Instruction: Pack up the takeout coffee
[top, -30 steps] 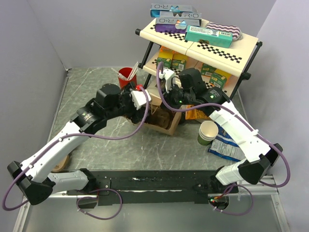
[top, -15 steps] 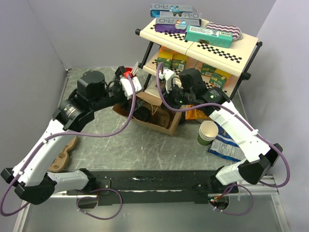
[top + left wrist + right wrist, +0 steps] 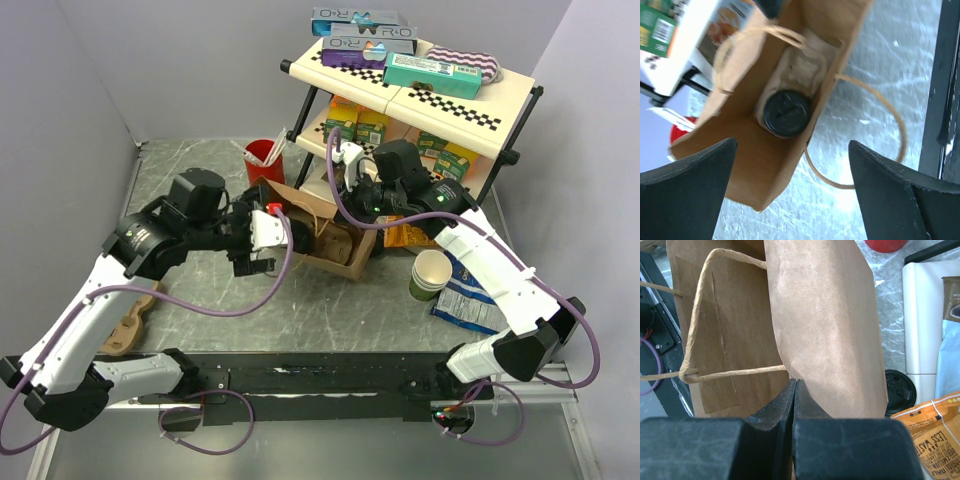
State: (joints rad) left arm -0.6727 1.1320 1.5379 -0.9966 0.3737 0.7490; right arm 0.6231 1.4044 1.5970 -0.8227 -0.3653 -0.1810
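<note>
The takeout coffee (image 3: 786, 113), a cup with a round black lid, stands in a pulp carrier inside the open brown paper bag (image 3: 765, 165). My left gripper (image 3: 792, 175) is open and empty, above the bag's near corner and apart from the cup. In the top view it (image 3: 252, 245) sits at the left side of the bag (image 3: 335, 250). My right gripper (image 3: 796, 382) is shut on the bag's upper edge (image 3: 825, 330); in the top view it (image 3: 345, 190) is at the bag's far side.
The red cup with sticks (image 3: 262, 155) stands behind the bag. A lidless green cup stack (image 3: 430, 273) and a snack bag (image 3: 470, 300) lie at the right. A two-level shelf (image 3: 450, 105) with boxes stands at the back. A loose black lid (image 3: 899, 386) lies by an orange packet (image 3: 935, 420).
My left gripper has come out of the bag, up and back toward the left, open and empty. The cup stays in the bag. The right gripper has held still on the bag.
</note>
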